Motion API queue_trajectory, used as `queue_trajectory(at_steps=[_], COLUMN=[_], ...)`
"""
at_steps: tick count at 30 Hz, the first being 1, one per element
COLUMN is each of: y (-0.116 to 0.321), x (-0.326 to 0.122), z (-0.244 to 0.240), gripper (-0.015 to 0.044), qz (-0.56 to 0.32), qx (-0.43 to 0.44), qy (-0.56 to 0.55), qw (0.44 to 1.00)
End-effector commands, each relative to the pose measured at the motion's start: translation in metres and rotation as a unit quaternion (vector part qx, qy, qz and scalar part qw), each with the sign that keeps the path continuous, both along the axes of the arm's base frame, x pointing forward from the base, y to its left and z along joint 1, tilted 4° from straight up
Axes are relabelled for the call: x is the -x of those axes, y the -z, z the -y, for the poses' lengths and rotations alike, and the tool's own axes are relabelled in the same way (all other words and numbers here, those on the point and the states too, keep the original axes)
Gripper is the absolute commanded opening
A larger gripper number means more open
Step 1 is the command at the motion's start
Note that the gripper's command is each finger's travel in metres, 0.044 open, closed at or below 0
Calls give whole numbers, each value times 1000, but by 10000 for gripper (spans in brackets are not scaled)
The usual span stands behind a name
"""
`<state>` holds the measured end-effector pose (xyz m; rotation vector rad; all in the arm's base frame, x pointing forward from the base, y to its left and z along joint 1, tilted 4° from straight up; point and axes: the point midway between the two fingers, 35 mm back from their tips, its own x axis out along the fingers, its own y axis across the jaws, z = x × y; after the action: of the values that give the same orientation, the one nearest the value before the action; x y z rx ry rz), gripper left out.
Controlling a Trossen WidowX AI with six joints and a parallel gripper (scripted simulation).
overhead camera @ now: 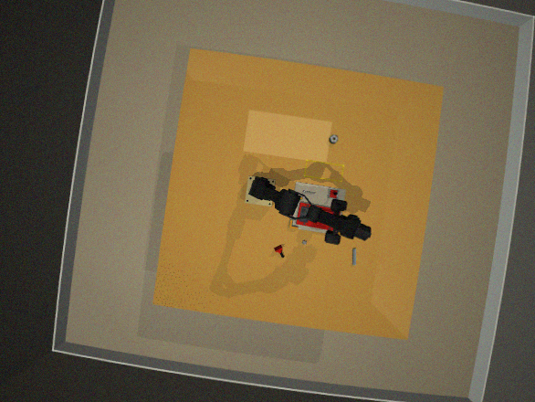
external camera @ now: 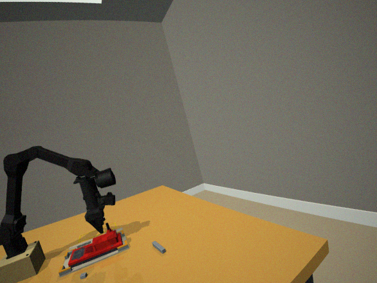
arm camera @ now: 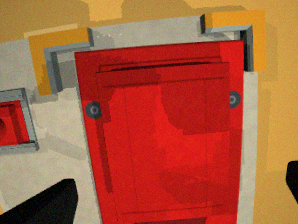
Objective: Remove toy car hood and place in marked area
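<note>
One hood (arm camera: 162, 143) (red, on the toy car (external camera: 96, 247)) | lies between and below spread jaws | jaws released, grasping nothing

Black arm (overhead camera: 315, 212) stretched from its tan base block (overhead camera: 252, 194) across the toy car (overhead camera: 315, 206), covering most of the red body. Pale marked area (overhead camera: 288, 136) beyond the car. Small grey ring (overhead camera: 333, 139) just beside that area. Grey bar (overhead camera: 353, 256) and small red piece (overhead camera: 278, 249) near the car's opposite side.
</note>
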<state>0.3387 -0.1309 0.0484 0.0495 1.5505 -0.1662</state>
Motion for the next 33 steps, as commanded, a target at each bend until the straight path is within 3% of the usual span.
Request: queue_trajectory(at_steps=[1,33], y=[6,32], x=[2,3], z=[-1,-1], gripper=[440,440], qz=[-3,-3], qx=[-4,-4], qy=[-2,-2], qw=[1000,1000])
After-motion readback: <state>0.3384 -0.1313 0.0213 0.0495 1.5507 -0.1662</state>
